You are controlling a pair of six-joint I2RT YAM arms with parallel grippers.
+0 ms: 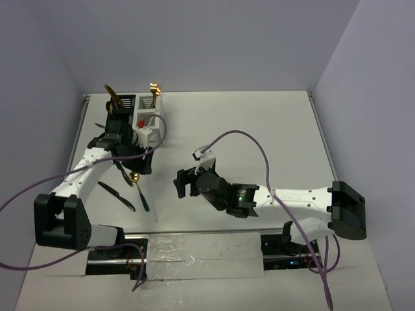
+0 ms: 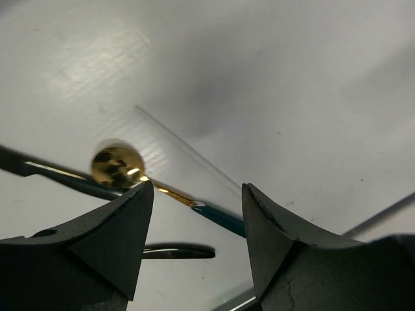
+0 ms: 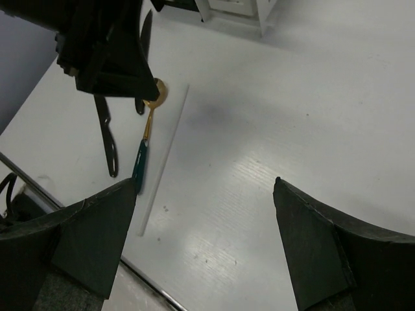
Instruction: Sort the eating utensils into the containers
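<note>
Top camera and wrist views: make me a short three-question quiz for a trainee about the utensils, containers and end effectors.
1. True or false: the gold spoon lies on the table.
2. The right end effector is: A open and empty; B shut on a fork; C shut on a knife.
3. In the top view, the white container stands on which side of the black container?
Key: 1 true; 2 A; 3 right.

The left arm is reaching forward from its base, the left gripper [image 1: 134, 163] [image 2: 194, 189] pointing down with its jaws partly open. The right arm is stretching leftward, the right gripper [image 1: 183, 183] [image 3: 205, 183] hovering well right of the left one, its jaws spread wide.
</note>
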